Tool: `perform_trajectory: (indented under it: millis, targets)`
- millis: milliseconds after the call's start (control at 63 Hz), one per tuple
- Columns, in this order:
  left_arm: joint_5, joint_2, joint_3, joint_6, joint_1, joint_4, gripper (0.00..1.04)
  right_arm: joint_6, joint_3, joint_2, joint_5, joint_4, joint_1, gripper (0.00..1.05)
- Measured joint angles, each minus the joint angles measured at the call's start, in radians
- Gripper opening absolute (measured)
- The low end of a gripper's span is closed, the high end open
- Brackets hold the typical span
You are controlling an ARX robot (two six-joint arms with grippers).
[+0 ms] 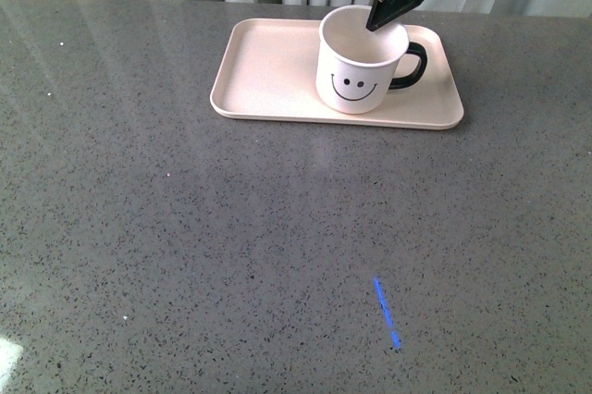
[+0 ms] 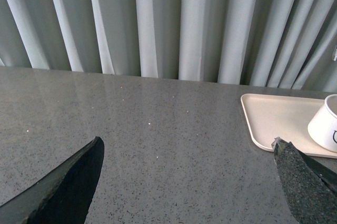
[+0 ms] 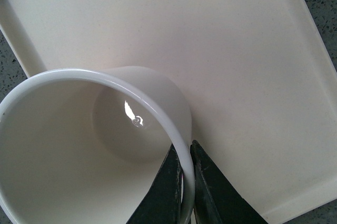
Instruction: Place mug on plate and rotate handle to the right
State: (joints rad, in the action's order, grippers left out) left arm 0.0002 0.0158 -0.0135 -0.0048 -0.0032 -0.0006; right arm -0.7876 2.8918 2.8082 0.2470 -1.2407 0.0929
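**Operator:** Where does the mug (image 1: 356,66) stand?

**Spotter:** It is upright on the plate (image 1: 268,70), toward the plate's right end, smiley facing you. The handle (image 1: 412,66) points to the robot's right, so I judge both parts of your task as good as met.

**Operator:** Why is the right gripper (image 3: 187,182) held there?

**Spotter:** You have it pinched narrow on the mug's wall at the far side of the rim, one finger inside the cup and one outside. Only the thin wall lies between the pads. My guess is that a rim grip lets you set the mug down and turn it without touching the handle, which is just beside the fingers, to their right in the front view.

**Operator:** And the left gripper (image 2: 187,141)?

**Spotter:** Its jaws are spread wide with nothing between them. It hangs over the bare table (image 1: 185,246), well apart from the plate's left edge and out of your way. The mug shows only at the edge of its wrist view.

**Operator:** What does the next move call for?

**Spotter:** Probably just a clean release: open the fingers, then lift straight up so the inner one doesn't drag the mug.
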Motion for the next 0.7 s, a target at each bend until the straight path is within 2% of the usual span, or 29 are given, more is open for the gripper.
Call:
perform_trajectory:
  millis: [95,159,190,254,270,317,381,397,460,540,667,698]
  targets:
    - [0.000,0.000,0.000,0.000,0.000,0.000,0.96,-0.004,0.000,0.000,-0.006,0.000,0.000,0.04]
    - [0.000,0.000,0.000,0.000,0.000,0.000,0.96,-0.011,0.000,0.005,-0.012,0.000,0.001,0.16]
    - [0.000,0.000,0.000,0.000,0.000,0.000,0.96,-0.015,0.000,0.010,-0.012,0.000,0.002,0.28]
    - [0.000,0.000,0.000,0.000,0.000,0.000,0.96,-0.016,0.000,0.013,-0.016,0.000,0.004,0.41]
    - [0.000,0.000,0.000,0.000,0.000,0.000,0.96,-0.016,0.000,0.013,-0.016,0.000,0.004,0.41]
    - [0.000,0.000,0.000,0.000,0.000,0.000,0.96,-0.016,0.000,0.013,-0.016,0.000,0.007,0.55]
    - [0.000,0.000,0.000,0.000,0.000,0.000,0.96,-0.016,0.000,0.013,-0.015,0.000,0.009,0.62]
    - [0.000,0.000,0.000,0.000,0.000,0.000,0.96,-0.016,0.000,0.013,-0.015,0.000,0.011,0.68]
    - [0.000,0.000,0.000,0.000,0.000,0.000,0.96,-0.016,0.000,0.013,-0.014,0.000,0.014,0.73]
    - [0.000,0.000,0.000,0.000,0.000,0.000,0.96,-0.016,0.000,0.013,-0.016,0.000,0.018,0.87]
    - [0.000,0.000,0.000,0.000,0.000,0.000,0.96,-0.017,0.000,0.003,-0.032,0.000,0.019,1.04]
    - [0.000,0.000,0.000,0.000,0.000,0.000,0.96,-0.017,0.000,-0.002,-0.037,0.000,0.019,1.03]
